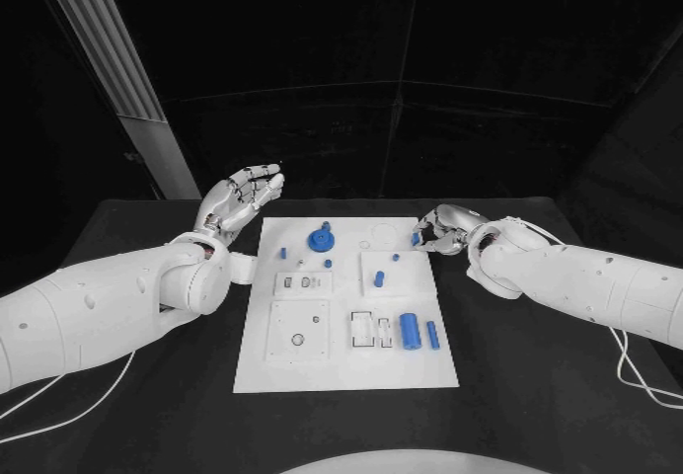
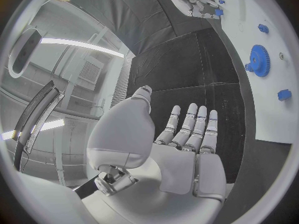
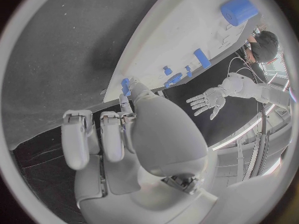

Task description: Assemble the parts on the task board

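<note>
White and flat, the rectangular task board (image 1: 346, 370) lies nearest the camera in the head view, in the middle of the black table (image 1: 157, 415), with its near end bare and its raised white blocks and blue parts further up. At the board's far right corner the right hand (image 1: 444, 231) has its fingers curled in and pinches a small blue part (image 1: 416, 238) between thumb and fingertip, right at the board's edge; the right wrist view shows the same blue piece (image 3: 125, 86) at the fingertips against the board's rim. Inward from that hand, a short blue peg (image 1: 380, 278) stands on a raised white block, and toward the near right a thick blue cylinder (image 1: 410, 331) lies beside a thinner blue bar (image 1: 432, 335). Across the board a blue toothed gear (image 1: 322, 238) sits near the far left, with three small blue pegs around it that I can count, though others may be too small to tell. The left hand (image 1: 239, 200) is held up beyond the board's far left corner, off the table, palm open, fingers straight and apart, holding nothing; the left wrist view shows its fingers (image 2: 190, 129) extended side by side with the gear (image 2: 259, 60) well apart from them.
</note>
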`<state>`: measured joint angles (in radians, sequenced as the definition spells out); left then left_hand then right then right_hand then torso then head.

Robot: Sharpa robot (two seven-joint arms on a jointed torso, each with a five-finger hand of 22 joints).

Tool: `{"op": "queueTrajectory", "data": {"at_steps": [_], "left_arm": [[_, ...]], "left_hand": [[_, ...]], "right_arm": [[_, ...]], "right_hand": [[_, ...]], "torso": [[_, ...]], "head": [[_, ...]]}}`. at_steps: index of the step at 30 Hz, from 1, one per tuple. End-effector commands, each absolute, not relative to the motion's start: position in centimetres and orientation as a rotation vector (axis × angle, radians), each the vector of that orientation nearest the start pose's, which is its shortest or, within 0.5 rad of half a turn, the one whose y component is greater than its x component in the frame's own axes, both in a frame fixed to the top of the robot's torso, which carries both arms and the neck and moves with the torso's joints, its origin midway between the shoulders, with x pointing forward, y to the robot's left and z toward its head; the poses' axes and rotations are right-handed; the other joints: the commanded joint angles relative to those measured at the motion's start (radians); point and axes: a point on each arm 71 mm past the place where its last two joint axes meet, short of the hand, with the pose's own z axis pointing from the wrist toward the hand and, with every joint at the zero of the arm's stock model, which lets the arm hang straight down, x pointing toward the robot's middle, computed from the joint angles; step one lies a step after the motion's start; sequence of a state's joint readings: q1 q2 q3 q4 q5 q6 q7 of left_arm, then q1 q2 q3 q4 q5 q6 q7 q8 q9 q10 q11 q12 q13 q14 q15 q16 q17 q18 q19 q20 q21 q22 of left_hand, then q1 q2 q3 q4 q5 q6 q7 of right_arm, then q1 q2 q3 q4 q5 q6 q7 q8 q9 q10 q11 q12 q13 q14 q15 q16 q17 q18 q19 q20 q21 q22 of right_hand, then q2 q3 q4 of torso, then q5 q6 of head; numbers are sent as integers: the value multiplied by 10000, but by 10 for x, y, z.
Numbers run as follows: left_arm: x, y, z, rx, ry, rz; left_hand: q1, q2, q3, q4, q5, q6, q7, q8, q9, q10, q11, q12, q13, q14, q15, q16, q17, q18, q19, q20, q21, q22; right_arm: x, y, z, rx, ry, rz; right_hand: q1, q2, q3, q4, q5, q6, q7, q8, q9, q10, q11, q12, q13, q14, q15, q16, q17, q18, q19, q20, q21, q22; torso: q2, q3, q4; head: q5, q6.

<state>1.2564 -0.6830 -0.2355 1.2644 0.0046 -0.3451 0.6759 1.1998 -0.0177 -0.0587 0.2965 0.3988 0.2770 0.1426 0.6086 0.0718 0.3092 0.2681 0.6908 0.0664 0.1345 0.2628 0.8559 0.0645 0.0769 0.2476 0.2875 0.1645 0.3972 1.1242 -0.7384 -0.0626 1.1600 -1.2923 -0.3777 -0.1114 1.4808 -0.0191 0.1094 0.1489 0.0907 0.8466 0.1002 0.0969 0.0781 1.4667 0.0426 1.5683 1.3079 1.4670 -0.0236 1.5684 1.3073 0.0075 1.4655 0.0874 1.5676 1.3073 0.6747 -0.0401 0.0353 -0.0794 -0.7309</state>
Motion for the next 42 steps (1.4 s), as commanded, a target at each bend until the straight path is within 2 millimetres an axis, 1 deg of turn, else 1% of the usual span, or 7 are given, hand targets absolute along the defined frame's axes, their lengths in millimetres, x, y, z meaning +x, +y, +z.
{"op": "queueTrajectory", "data": {"at_steps": [1, 7, 18, 24, 30, 36, 42], "left_arm": [[514, 211, -192, -7097, 10466, -16116], [514, 211, -192, -7096, 10472, -16132], [514, 211, -192, -7099, 10473, -16119], [515, 211, -192, -7104, 10483, -16123], [515, 211, -192, -7109, 10491, -16122], [515, 211, -192, -7112, 10495, -16118], [515, 211, -192, -7110, 10493, -16111]], "left_hand": [[3, 94, 40, -33, 15, -89, 1556, 55, -8, -71, -5, 33, -7, -40, 15, 37, 1, 157, -61, 10, -43, 1], [3, 94, 40, -33, 15, -89, 1556, 55, -8, -71, -5, 33, -7, -40, 15, 37, 1, 157, -61, 10, -43, 1], [3, 94, 40, -33, 15, -89, 1556, 55, -8, -71, -5, 33, -7, -40, 15, 37, 1, 157, -61, 10, -43, 1], [3, 94, 40, -33, 15, -89, 1556, 55, -8, -71, -5, 33, -7, -40, 15, 37, 1, 157, -61, 10, -43, 1], [3, 94, 40, -33, 15, -89, 1556, 55, -8, -71, -5, 33, -7, -40, 15, 37, 1, 157, -61, 10, -43, 1], [3, 94, 40, -33, 15, -89, 1556, 55, -8, -71, -5, 33, -7, -40, 15, 37, 1, 157, -61, 10, -43, 1], [39, 116, 42, -34, 25, -95, 1556, 71, -12, -74, -5, 47, -8, -40, 15, 41, 1, 159, -70, 10, -40, -2]], "right_arm": [[528, -269, -252, 1522, 17495, 4356], [529, -268, -252, 1506, 17438, 4384], [530, -266, -252, 1475, 17430, 4414], [530, -265, -252, 1471, 17408, 4432], [531, -263, -252, 1458, 17430, 4452], [531, -263, -252, 1478, 17312, 4466], [531, -263, -248, 1454, 16767, 4634]], "right_hand": [[23, 63, 59, -14, 20, 25, -40, 8, -10, 1041, -81, 25, 2629, 1038, -83, 24, 2635, -75, 1053, -51, 32, 2635], [3, 84, 62, -4, 15, 75, -65, 26, -7, 1041, -108, 25, 2629, 1038, -101, 24, 2635, -75, 1053, -66, 32, 2635], [-25, 112, 70, 4, 3, 231, -133, 81, 6, 1041, -182, 25, 2629, 1038, -156, 24, 2635, -75, 1053, -112, 32, 2635], [-70, 231, 120, 40, 16, 751, -201, 257, 54, 1041, -246, 25, 2629, 1038, -231, 24, 2635, -75, 1053, -199, 32, 2635], [-91, 436, 201, 68, -10, 1613, -244, 503, 135, 1041, -266, 25, 2629, 1038, -254, 24, 2635, -75, 1053, -235, 32, 2635], [-54, 494, 226, 22, -15, 1991, -256, 577, 161, 1041, -272, 25, 2629, 1038, -254, 24, 2635, -75, 1053, -238, 32, 2635], [-12, 490, 234, -22, -13, 2088, -255, 582, 163, 1041, -274, 25, 2629, 1038, -255, 24, 2635, -75, 1053, -240, 32, 2635]], "torso": [[-1, -1, -10], [1, 3, 4], [-4, 3, -6], [-2, 0, -10], [-5, 2, -7], [-5, 4, -4], [-1, 4, -4]], "head": [[3, -2], [5, 2], [12, -14], [0, -23], [10, -23], [17, -29], [33, -7]]}}
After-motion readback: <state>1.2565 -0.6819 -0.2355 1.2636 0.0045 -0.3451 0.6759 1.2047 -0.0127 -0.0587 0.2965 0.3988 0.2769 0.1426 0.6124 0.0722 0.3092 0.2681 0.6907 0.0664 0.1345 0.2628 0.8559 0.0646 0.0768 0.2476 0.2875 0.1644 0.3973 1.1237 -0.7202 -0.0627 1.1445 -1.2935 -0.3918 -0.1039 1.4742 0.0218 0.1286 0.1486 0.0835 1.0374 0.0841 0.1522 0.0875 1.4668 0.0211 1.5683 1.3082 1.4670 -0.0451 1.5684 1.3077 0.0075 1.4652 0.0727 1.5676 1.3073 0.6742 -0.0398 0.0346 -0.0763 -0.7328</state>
